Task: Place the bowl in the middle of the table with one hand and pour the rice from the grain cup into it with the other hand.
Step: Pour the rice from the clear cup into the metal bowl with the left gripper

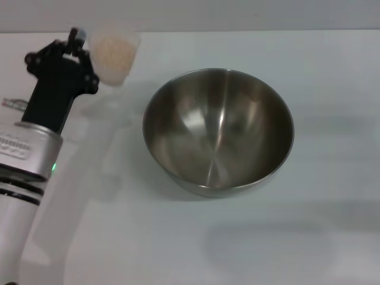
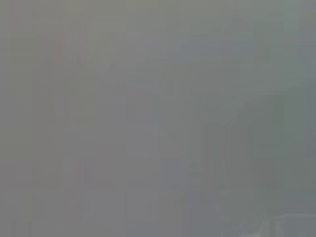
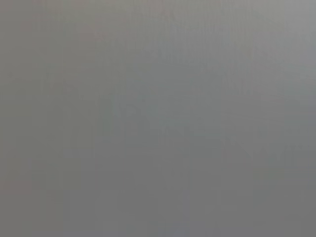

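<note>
The large steel bowl [image 1: 218,130] stands upright and empty near the middle of the white table [image 1: 309,237]. To its left, my left gripper [image 1: 84,43] holds the small clear grain cup [image 1: 114,54] by its side, above the tabletop. The cup is roughly upright and beige rice [image 1: 111,53] shows through its wall. It hangs beyond the bowl's left rim, apart from it. My right gripper is outside the head view. Both wrist views show only plain grey.
The silver and black left arm [image 1: 29,148] runs along the table's left side. A faint shadow lies on the table under the cup. The table's far edge [image 1: 237,31] runs across the top of the head view.
</note>
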{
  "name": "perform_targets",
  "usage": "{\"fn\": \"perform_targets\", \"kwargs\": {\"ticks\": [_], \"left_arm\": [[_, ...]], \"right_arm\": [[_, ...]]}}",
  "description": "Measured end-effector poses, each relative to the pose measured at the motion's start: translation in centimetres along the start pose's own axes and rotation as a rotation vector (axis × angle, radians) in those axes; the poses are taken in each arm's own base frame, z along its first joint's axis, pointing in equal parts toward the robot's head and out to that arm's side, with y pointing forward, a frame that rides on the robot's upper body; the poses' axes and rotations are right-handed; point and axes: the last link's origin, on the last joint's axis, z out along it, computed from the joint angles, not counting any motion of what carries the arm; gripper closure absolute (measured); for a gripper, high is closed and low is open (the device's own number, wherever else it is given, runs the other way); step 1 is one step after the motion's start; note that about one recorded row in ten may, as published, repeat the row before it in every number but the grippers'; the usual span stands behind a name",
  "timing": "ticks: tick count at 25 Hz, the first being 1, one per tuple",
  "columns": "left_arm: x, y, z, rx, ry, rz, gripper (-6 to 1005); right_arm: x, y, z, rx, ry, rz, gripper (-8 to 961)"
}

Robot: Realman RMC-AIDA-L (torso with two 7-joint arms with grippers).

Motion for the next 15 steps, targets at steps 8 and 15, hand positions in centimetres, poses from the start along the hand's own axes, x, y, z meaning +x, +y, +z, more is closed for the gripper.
{"fn": "perform_targets", "kwargs": {"ticks": [8, 15], "left_arm": [[2.2, 3.1, 1.1, -0.113, 0.127, 0.424, 973], [3.6, 5.8, 0.5, -0.183, 0.249, 0.736, 973]], "right_arm": [[0.1, -0.1, 0.2, 0.010, 0.005, -0.001, 550], [0.4, -0.1, 0.6, 0.011, 0.022, 0.001, 550]]}}
